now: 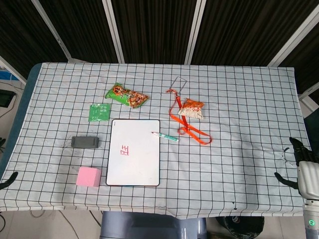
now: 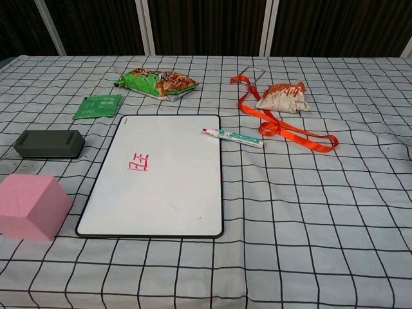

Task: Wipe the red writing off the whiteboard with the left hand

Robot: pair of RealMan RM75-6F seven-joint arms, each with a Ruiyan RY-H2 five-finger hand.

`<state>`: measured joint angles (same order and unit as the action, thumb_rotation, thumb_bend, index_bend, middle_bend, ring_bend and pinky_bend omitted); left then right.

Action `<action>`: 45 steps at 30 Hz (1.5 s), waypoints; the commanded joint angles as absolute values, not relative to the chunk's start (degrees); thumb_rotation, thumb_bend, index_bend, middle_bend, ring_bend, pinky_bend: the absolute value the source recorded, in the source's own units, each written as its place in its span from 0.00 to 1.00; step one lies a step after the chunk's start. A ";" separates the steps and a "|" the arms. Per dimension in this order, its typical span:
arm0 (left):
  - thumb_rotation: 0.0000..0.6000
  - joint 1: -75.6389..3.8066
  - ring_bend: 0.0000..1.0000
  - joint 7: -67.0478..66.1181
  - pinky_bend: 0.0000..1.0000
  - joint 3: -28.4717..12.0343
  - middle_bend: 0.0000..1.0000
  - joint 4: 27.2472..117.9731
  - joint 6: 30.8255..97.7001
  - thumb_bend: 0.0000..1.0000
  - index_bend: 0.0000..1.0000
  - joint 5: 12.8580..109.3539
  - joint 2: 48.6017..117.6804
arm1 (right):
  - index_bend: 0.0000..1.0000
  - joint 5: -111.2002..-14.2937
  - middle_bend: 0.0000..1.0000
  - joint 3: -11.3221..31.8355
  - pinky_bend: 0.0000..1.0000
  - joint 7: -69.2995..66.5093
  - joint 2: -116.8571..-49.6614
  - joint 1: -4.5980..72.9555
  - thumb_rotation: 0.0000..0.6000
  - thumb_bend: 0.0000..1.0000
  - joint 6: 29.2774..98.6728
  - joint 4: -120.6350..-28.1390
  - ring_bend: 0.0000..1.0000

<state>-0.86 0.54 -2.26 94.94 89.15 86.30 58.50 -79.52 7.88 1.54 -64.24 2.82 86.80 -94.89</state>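
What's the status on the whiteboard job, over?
Left hand at table edge, state unclear; right hand open, idle. Red writing unwiped on whiteboard. Marker overlaps board's edge.

Checked table (image 2: 335, 212) — whiteboard (image 2: 161, 180), eraser (image 2: 49, 143)
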 commanded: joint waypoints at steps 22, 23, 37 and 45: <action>1.00 -14.77 0.00 -11.41 0.00 -6.66 0.05 96.03 68.87 0.16 0.00 79.91 61.71 | 0.02 -79.28 0.12 7.74 0.21 1.53 -64.18 2.94 1.00 0.19 86.13 -95.14 0.20; 1.00 -16.08 0.00 -12.73 0.00 -7.32 0.05 95.81 67.03 0.16 0.00 78.39 62.22 | 0.02 -79.27 0.13 7.73 0.21 1.61 -64.20 2.96 1.00 0.19 86.12 -95.13 0.20; 1.00 -28.50 0.00 -24.86 0.00 -10.34 0.10 89.67 51.94 0.16 0.01 63.77 70.19 | 0.02 -78.75 0.12 7.79 0.21 2.25 -64.37 3.17 1.00 0.19 85.60 -95.24 0.20; 1.00 -30.98 0.00 -27.53 0.00 -9.04 0.12 86.59 49.86 0.16 0.03 60.60 73.59 | 0.02 -78.64 0.13 7.79 0.21 2.03 -64.26 3.16 1.00 0.19 85.49 -95.29 0.20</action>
